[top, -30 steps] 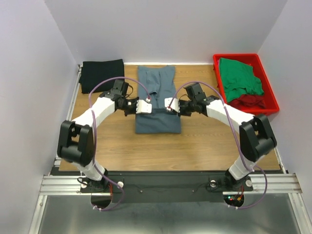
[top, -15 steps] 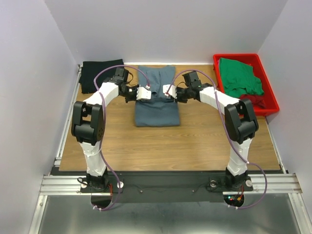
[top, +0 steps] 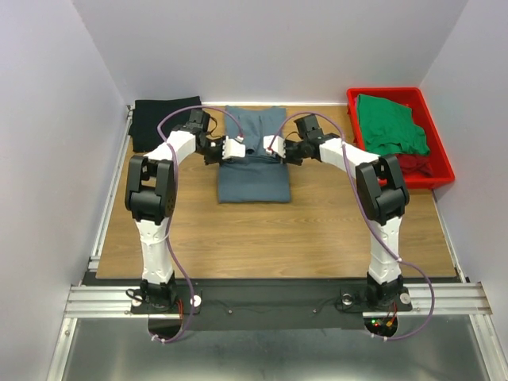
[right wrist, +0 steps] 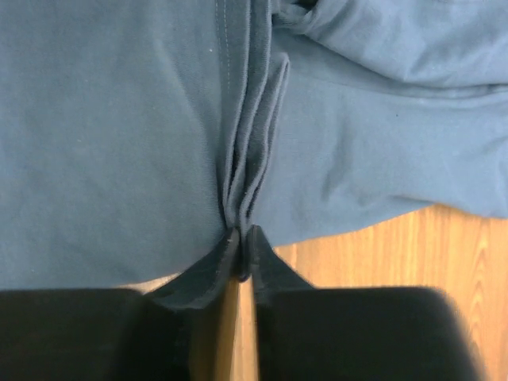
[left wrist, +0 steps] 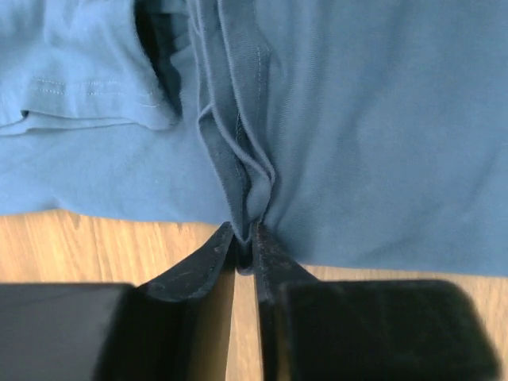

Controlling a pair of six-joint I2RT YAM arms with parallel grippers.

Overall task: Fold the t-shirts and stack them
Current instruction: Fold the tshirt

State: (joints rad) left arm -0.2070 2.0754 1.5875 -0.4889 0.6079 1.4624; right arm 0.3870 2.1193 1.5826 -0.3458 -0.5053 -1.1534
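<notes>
Arms moved farther back, left gripper [left wrist: 243, 238] and right gripper [right wrist: 240, 250] each pinching the blue-grey t-shirt [top: 252, 178] hem to fold it.

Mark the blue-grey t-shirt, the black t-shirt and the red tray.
blue-grey t-shirt [top: 254, 181]: top external view, on its flat near panel.
black t-shirt [top: 152, 113]: top external view, on the middle of the folded cloth.
red tray [top: 385, 90]: top external view, on its far rim.
</notes>
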